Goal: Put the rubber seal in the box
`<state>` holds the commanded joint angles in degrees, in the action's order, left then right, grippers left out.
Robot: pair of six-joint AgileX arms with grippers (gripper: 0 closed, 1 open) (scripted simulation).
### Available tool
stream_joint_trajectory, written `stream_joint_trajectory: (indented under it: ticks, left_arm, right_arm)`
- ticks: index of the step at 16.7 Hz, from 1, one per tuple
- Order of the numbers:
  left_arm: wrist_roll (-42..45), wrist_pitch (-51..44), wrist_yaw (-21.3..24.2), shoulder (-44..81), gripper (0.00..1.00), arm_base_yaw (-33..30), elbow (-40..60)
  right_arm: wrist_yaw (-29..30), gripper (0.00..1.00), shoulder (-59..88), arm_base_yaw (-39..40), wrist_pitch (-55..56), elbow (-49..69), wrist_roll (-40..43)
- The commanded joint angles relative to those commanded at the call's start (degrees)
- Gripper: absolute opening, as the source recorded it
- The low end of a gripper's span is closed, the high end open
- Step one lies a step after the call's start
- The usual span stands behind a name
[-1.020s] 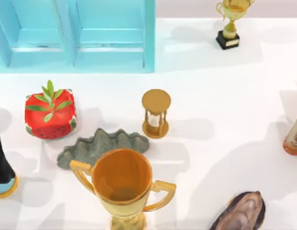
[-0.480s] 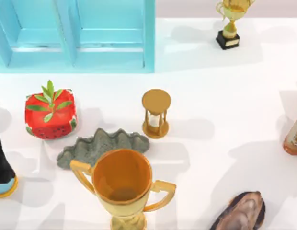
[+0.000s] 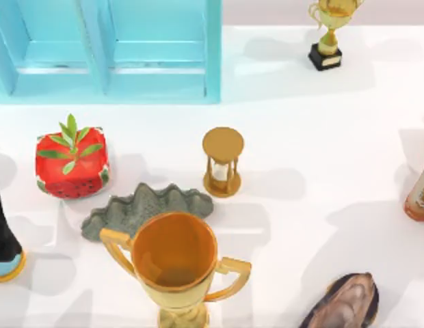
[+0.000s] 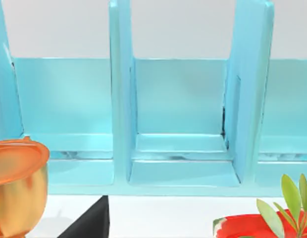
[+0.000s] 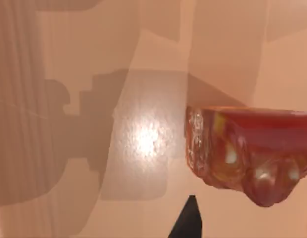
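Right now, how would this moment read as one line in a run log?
rubber seal: close in right wrist view | box: top view's upper left, visible compartments empty | status: not yet boxed

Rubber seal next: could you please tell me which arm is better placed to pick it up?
Probably the right arm: its wrist view has the rubber seal close up, so that arm seems nearly over it. The left wrist view faces the blue box instead.
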<state>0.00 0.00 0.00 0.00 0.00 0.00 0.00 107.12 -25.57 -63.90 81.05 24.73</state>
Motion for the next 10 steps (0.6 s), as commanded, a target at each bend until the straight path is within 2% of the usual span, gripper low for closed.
stream_joint_trajectory:
  ticks: [4, 10]
  left_arm:
    - [0.0, 0.0, 0.0, 0.0, 1.00, 0.0, 0.0]
    - [0.0, 0.0, 0.0, 0.0, 1.00, 0.0, 0.0]
  right_arm:
    - [0.0, 0.98, 0.0, 0.0, 0.0, 0.0, 0.0]
    - [0.0, 1.00, 0.0, 0.0, 0.0, 0.0, 0.0]
